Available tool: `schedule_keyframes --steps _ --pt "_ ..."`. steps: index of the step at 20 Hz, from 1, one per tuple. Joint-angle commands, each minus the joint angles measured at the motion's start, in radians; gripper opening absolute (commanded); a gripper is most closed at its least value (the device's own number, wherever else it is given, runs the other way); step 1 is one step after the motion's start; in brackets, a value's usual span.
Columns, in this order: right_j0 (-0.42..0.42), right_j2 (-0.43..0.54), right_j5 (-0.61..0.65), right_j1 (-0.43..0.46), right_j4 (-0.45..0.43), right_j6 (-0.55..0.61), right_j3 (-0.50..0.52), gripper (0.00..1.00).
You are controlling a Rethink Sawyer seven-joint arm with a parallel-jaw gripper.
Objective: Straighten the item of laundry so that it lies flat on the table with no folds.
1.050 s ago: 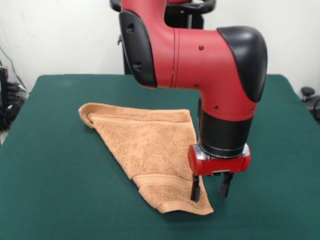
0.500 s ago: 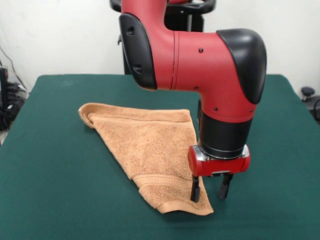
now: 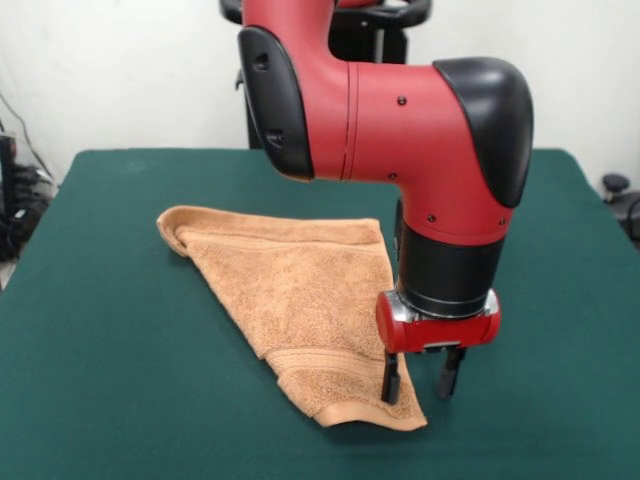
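Note:
The orange-tan towel (image 3: 300, 300) lies on the dark green table (image 3: 110, 340), folded over into a rough triangle. One point stops short of the near edge of the table, another curls up at the left. A woven band crosses it near the front corner. My gripper (image 3: 420, 380) hangs open just above the towel's near right corner. One black finger is over the cloth edge, the other over bare felt beside it. Nothing is held between them.
The red and black arm (image 3: 400, 130) hangs over the table's right middle and hides the towel's far right edge. Dark equipment (image 3: 15, 200) stands off the table's left side, and a black knob (image 3: 615, 185) at the right.

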Motion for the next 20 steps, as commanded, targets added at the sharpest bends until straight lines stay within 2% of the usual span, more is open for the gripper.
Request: schedule_keyframes --steps 1,12,20 --pt "0.023 0.041 0.001 -0.006 -0.026 0.08 0.034 1.0" --pt "0.021 0.039 0.016 -0.007 -0.025 0.076 0.027 1.0" --pt "0.002 0.044 0.086 -0.08 -0.015 0.042 0.073 1.0"
